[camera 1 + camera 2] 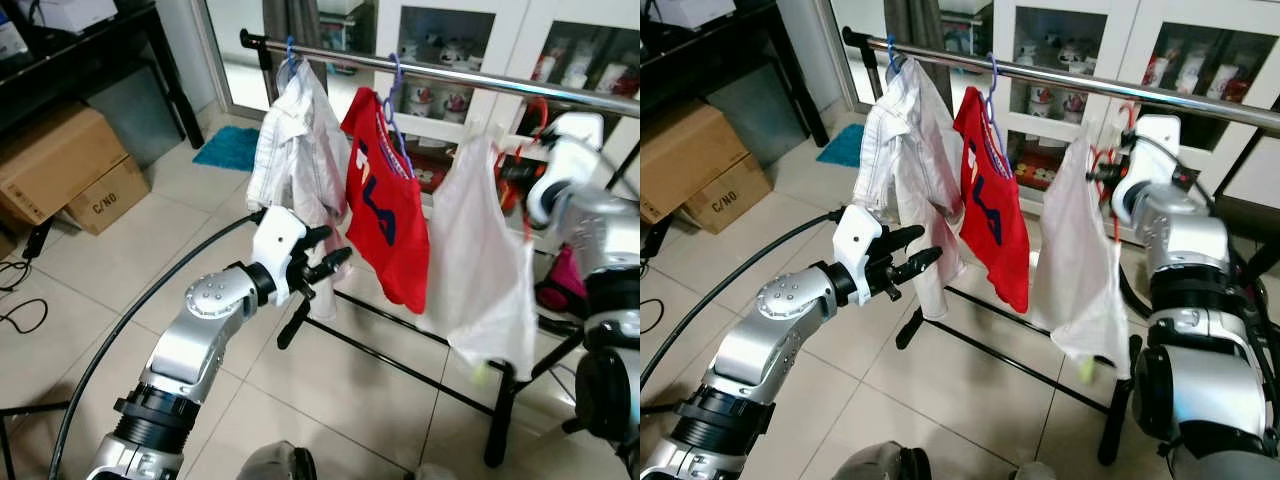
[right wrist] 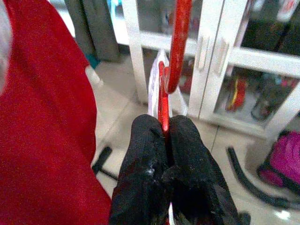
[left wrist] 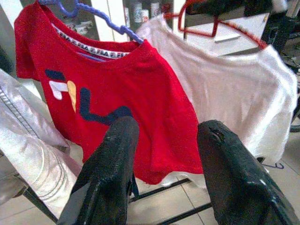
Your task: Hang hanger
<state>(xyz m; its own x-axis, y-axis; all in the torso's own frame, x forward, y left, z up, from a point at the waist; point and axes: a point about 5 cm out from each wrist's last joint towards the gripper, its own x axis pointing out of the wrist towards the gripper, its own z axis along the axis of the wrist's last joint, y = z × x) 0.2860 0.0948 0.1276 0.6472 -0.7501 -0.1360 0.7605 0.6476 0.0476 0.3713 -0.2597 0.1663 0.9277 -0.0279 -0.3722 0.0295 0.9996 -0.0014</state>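
The right gripper [image 2: 161,129] was hidden behind its own white wrist housing in both eye views, so its fingers could not be seen there. In the right wrist view the red hanger [image 2: 174,51] ran out past the top edge, so its contact with the rail [image 1: 480,78] could not be told. The rail was cut off at the right edge. The white shirt [image 1: 482,260] looked blurred around the shoulders. The left gripper [image 3: 161,161] had its 2 fingers cut off by the bottom edge in the left wrist view. Items behind the cabinet [image 1: 1200,60] glass were too small to identify.
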